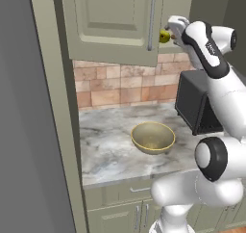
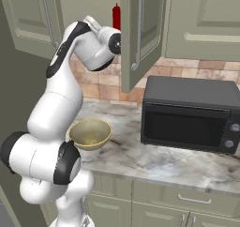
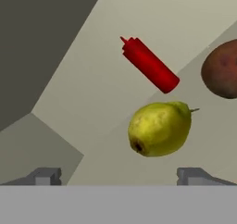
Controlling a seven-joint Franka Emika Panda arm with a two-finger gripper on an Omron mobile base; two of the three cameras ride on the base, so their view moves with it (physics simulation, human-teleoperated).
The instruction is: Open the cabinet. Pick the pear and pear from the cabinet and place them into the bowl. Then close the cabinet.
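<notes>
Gripper (image 3: 118, 176) fingers spread apart, facing pear (image 3: 159, 128) on cabinet (image 1: 115, 20) shelf; red bottle (image 3: 149, 65) behind pear. Bowl (image 1: 153, 136) mid-tabletop (image 1: 108, 150).

The cabinet (image 1: 115, 20) runs off the top edge in the left base view, so its top is cut off. Beside the cabinet door, the pear (image 1: 164, 36) is partly hidden behind it. In the hand view, a brown round thing (image 3: 223, 69) beside the red bottle (image 3: 150, 65) is cut by the right edge. Behind the white arm, the red bottle's lower part is hidden.
</notes>
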